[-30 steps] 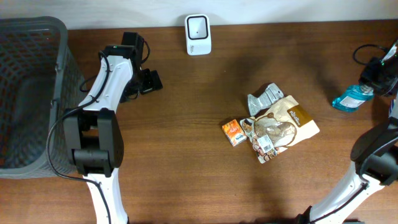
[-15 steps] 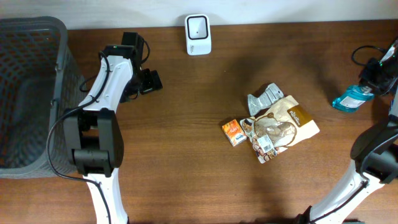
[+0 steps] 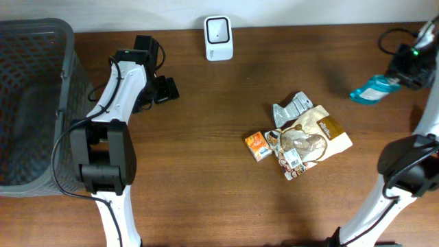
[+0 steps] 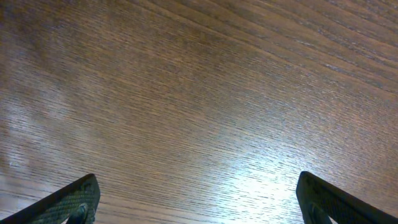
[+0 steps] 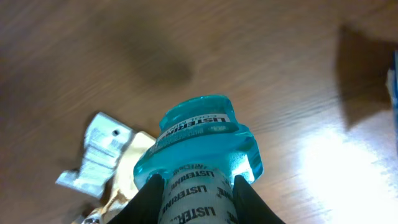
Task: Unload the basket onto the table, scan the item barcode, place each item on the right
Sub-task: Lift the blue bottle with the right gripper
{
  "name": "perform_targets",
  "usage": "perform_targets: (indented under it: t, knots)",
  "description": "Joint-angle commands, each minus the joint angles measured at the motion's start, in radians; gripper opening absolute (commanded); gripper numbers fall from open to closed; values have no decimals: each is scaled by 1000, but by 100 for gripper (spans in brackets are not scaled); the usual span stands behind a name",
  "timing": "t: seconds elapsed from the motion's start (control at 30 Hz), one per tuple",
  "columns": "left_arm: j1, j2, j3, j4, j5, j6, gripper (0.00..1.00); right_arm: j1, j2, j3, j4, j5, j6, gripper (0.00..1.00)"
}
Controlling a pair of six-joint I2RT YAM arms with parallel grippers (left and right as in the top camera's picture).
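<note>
The mouthwash bottle is held by the right gripper near the far right corner of the table. From the dark shadow cast on the wood in the right wrist view, it is judged to be lifted clear of the surface. The right fingers are closed part-way on the bottle's wrapped cap, one on each side of it. The left gripper is spread wide with only bare wood between its fingertips, and it is parked toward the back of the table between the basket and the scanner.

The step in hand is judged to be the carrying of the picked item to the scanner, which stands at the back edge, well apart from the bottle. A brown pouch, a silver packet and an orange box are left lying together mid-table, untouched.

For the next move, a sweep to the left along the back of the table is called for, with the bottle kept high enough to pass the pile. The bottle must then be turned until its barcode faces the scanner's window. No barcode is seen in any view, so the face to be presented cannot be told, and some turning of the wrist is likely to be needed once the scanner is reached
</note>
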Motion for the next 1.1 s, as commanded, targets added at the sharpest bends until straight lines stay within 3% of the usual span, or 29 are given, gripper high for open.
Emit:
perform_targets:
  t: [0.0,0.33,0.63,0.77,0.87,1.07]
  knots:
    - [-3,-30,-6,-1,-7,2,99,109,-22,53,-21,-32,-23,28]
    - [-3,-30,-6,-1,-7,2,99,445,-22,53,21,-31,-213,28]
    - [-3,-30,-6,-1,-7,2,99,687,-12,-4,110,-16,-566,27]
    - [-3,-30,-6,-1,-7,2,99,740,-12,-62,148,-16,-684,27]
    - [-3,-30,-6,-1,-7,2,99,753,-12,-98,176,-22,-696,27]
    - [-3,-30,-6,-1,-7,2,99,752,-12,-172,183,-150,-823,26]
